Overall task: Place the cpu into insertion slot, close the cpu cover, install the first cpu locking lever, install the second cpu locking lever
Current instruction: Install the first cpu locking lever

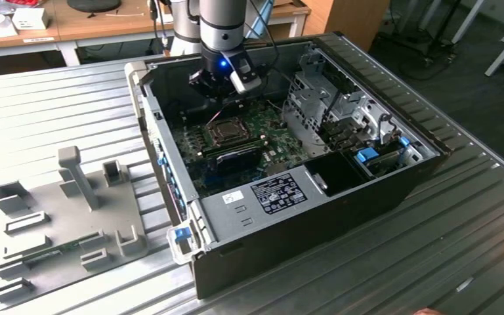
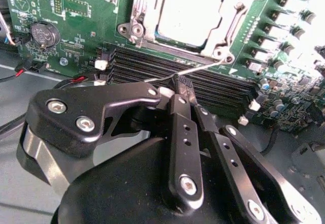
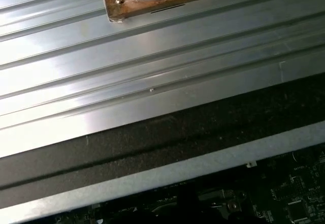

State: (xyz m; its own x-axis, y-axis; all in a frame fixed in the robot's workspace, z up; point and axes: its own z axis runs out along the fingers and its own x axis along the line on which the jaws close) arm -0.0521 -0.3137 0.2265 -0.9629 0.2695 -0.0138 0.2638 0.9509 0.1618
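Note:
Inside the open computer case, the cpu (image 2: pixel 190 8) lies flat in the insertion slot (image 1: pixel 228 131) on the green circuit board (image 2: pixel 76 36). The silver cpu cover (image 2: pixel 143 10) lies down around it as a frame. A thin wire locking lever (image 2: pixel 205 66) runs from the socket's corner out over the black memory slots. My gripper (image 2: pixel 181 86) has its black fingertips pressed together on the free end of this lever. In the exterior view my gripper (image 1: pixel 220 88) hangs just beyond the socket, low inside the case.
Long black memory slots (image 2: pixel 152 64) lie under the fingertips, and a coin cell (image 2: pixel 43 33) sits on the board. A metal drive cage (image 1: pixel 340 111) stands at the exterior view's right. A grey fixture tray (image 1: pixel 60 216) lies on the ribbed metal table (image 3: pixel 152 56).

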